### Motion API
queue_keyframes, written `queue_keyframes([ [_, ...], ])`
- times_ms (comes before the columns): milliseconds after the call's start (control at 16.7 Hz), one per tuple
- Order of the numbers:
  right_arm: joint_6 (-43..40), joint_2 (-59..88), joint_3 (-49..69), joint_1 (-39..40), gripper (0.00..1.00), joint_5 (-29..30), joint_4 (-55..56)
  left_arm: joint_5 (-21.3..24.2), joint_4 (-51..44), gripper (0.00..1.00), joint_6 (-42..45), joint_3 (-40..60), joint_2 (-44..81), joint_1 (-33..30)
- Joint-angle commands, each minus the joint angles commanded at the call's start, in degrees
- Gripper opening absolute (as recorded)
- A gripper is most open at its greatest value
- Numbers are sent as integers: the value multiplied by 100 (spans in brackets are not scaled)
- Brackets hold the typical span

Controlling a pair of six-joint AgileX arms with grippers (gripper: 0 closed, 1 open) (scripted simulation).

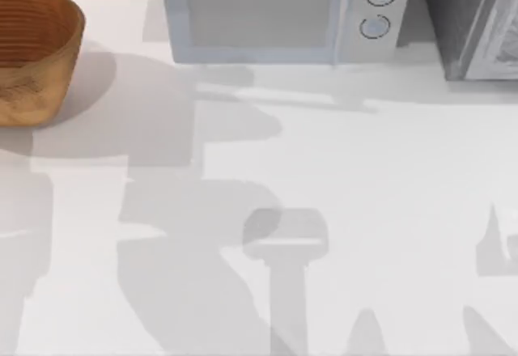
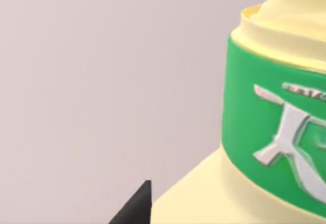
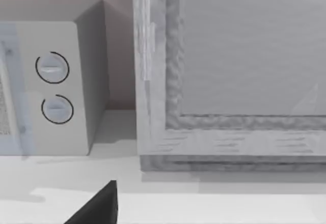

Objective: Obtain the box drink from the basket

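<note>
Left gripper first: its wrist view shows 1 dark fingertip (image 2: 135, 206) at the frame edge, right beside the box drink (image 2: 270, 132), which sits very close to the camera — pale-yellow body, green band with a white emblem, pale neck above it. Whether the fingers are closed on the drink or merely near it, I cannot tell. Behind the drink is a plain pale backdrop.

From above, the basket (image 1: 32, 52) stands at the table's (image 1: 364, 186) far left, orange-brown with ribbed inner rings. A white microwave (image 1: 283, 12) with 2 round dials sits at the back, and a grey framed appliance (image 1: 477, 20) at the back right.

Right wrist view shows a dark fingertip (image 3: 97, 206) above the table, facing the microwave and the grey appliance — finger spread cannot be told.
</note>
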Motion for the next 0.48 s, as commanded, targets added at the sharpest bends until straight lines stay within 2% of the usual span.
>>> queue_keyframes([
  [180, 0, 0, 0, 0, 100, 0, 0, -12, -622, 0, 0, 290, -415, -2],
  [480, 0, 0, 0, 0, 100, 0, 0, -17, -716, 0, 10, 335, -486, 3],
])
